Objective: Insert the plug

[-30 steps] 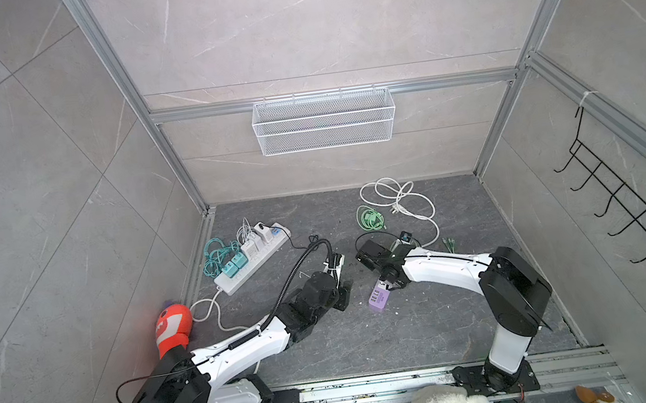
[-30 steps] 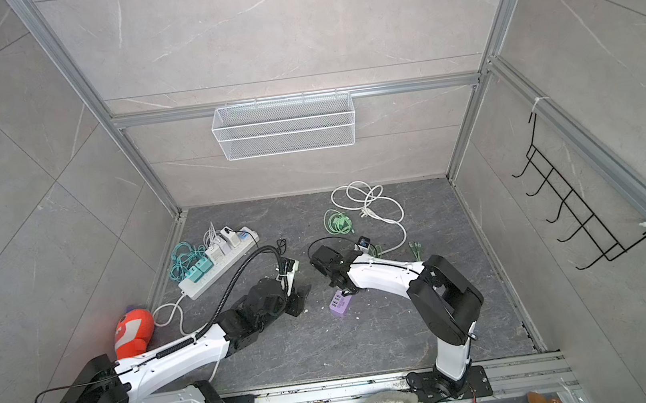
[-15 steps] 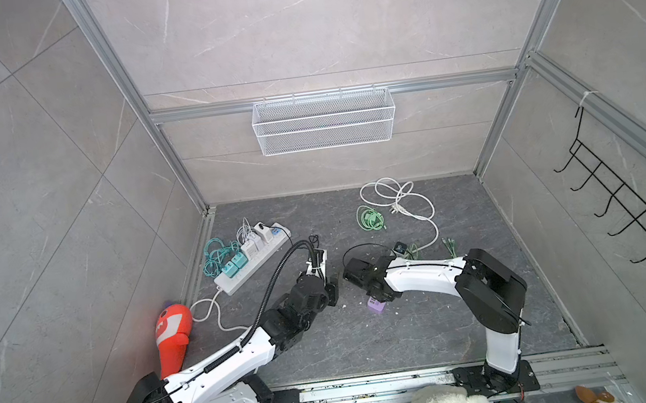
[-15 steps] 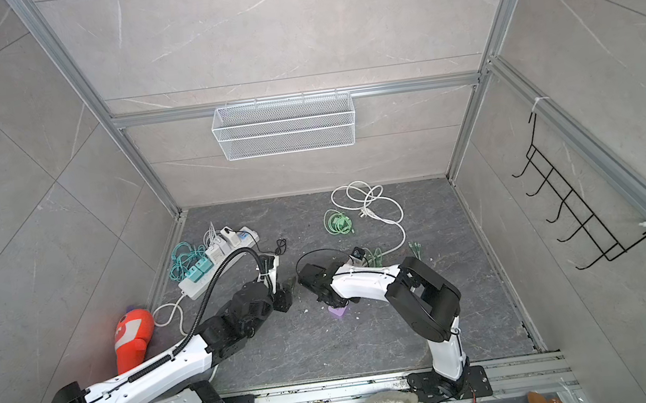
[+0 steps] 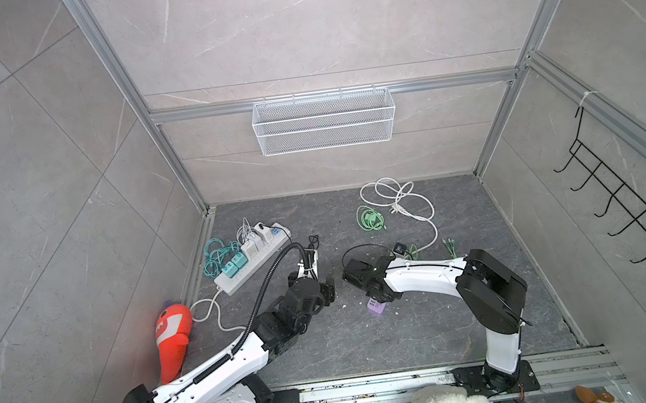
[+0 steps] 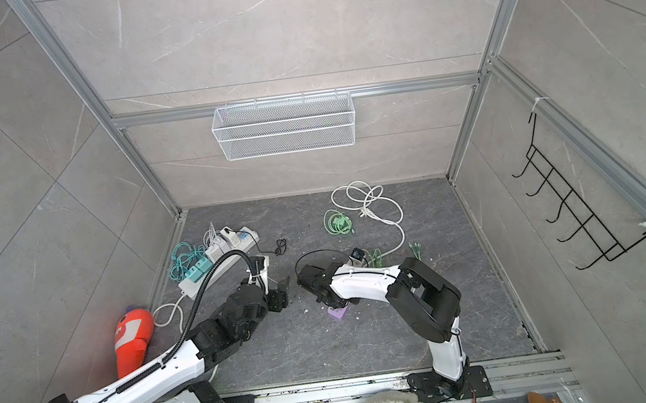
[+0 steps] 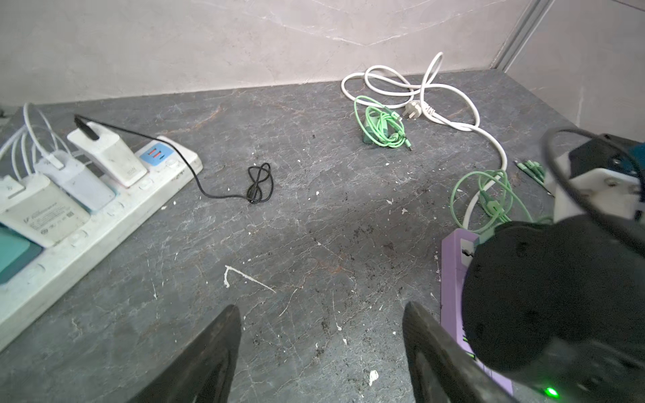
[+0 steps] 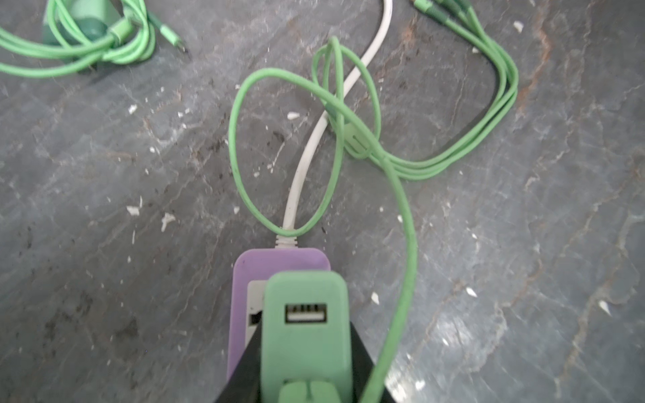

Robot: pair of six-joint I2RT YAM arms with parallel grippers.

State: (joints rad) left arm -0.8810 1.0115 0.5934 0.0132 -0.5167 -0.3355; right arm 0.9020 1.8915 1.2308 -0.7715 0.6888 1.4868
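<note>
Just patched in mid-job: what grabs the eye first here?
The right gripper holds a green charger on top of the purple power strip at mid-floor. The left gripper hangs open and empty beside it. A white power strip crowded with chargers lies near the left wall.

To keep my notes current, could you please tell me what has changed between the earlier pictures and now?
The right gripper, clamped on the green charger, shifted only slightly, and the purple power strip under it slid slightly frontward. The left gripper moved left and rose, now open and empty. The white power strip and green cable bundle stayed put.
</note>
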